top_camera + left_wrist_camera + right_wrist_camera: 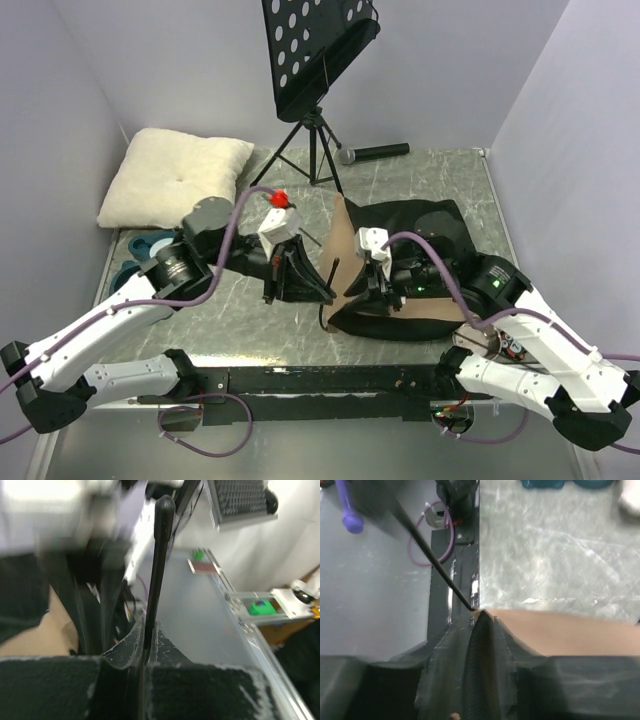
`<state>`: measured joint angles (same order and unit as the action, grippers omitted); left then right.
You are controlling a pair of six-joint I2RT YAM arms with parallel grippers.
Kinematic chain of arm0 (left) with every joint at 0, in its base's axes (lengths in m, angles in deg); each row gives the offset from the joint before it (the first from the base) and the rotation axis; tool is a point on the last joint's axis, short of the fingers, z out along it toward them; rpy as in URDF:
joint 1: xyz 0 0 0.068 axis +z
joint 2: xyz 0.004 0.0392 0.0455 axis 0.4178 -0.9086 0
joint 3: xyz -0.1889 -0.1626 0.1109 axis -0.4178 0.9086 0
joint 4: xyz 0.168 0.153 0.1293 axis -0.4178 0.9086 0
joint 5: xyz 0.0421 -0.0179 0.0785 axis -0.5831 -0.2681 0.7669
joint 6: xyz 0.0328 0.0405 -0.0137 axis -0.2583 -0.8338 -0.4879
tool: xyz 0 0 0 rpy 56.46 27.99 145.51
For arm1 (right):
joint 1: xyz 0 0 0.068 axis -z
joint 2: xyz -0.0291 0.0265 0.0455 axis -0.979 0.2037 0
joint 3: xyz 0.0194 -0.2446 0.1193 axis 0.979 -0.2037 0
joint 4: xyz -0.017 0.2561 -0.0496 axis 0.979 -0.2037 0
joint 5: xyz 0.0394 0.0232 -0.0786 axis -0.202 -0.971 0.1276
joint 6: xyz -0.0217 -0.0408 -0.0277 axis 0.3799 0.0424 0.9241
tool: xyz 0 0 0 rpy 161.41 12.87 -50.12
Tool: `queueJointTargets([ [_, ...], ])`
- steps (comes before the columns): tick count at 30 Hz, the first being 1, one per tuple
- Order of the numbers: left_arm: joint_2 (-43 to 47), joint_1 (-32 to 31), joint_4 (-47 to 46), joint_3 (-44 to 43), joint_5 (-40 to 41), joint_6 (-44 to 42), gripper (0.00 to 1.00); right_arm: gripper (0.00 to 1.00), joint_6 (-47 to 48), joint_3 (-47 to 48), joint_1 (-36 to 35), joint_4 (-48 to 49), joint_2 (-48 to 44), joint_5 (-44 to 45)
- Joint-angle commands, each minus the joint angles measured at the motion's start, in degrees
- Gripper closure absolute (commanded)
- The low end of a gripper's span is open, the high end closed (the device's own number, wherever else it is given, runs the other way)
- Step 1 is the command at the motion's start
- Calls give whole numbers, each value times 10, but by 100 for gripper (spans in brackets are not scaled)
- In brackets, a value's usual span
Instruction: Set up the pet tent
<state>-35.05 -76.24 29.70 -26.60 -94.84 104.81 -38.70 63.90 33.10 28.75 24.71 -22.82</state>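
Observation:
The pet tent [346,245] lies crumpled at mid-table, tan-brown outside with black lining. In the left wrist view my left gripper [147,647] is shut on a thin black pole [159,565] that rises steeply from between the fingers; from above that gripper [290,285] sits just left of the tent. My right gripper [380,290] is at the tent's near-left edge. Its wrist view shows the jaws parted a little, the right gripper [480,617] with its tips at the tan fabric [560,632]. The pole [430,555] ends there.
A cream pillow [175,180] lies at the back left. A black music stand [315,60] on a tripod and a microphone [375,153] stand behind the tent. Teal bowls [150,245] sit under the left arm. A black base bar [330,380] runs along the near edge.

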Motion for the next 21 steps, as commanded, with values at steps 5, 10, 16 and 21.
queueJointTargets([
  [5, -7, 22, 104, 37, -25, 12, 99, 28, -6, 54, -6, 57, -26, -25],
  [10, -6, 24, 104, 50, -24, 8, 99, 16, -75, 82, -6, 91, -29, -33],
  [16, -18, 24, 106, 49, -19, -5, 99, 15, -186, 117, -6, 162, 9, -33],
  [21, -29, 23, 104, 44, -18, -8, 99, 17, -250, 133, -5, 197, 29, -11],
])
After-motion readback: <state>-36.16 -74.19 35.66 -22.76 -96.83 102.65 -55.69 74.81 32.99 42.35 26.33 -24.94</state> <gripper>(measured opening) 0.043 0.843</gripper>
